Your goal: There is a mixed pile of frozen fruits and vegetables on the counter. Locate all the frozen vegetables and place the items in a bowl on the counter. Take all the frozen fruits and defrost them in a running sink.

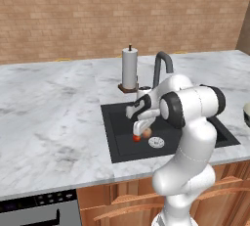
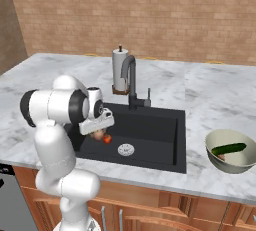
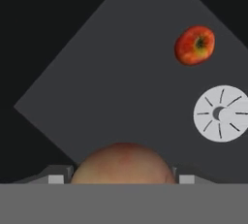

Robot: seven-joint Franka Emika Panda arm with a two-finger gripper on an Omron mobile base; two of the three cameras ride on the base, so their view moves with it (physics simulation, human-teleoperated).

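Peach-like ball (image 3: 123,162) sits clasped between the gripper (image 1: 141,131) fingertips, low over the black sink (image 2: 165,160) floor. Beyond it lie the red ball (image 3: 194,45) and silver drain (image 3: 221,113), bare basin around them. No writing is legible. Cucumber (image 2: 228,148) rests in the bowl (image 2: 215,160).

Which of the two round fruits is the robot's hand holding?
The orange-tan peach. It sits right between the gripper fingers, over the black sink. The smaller red apple lies loose on the sink floor, near the silver drain.
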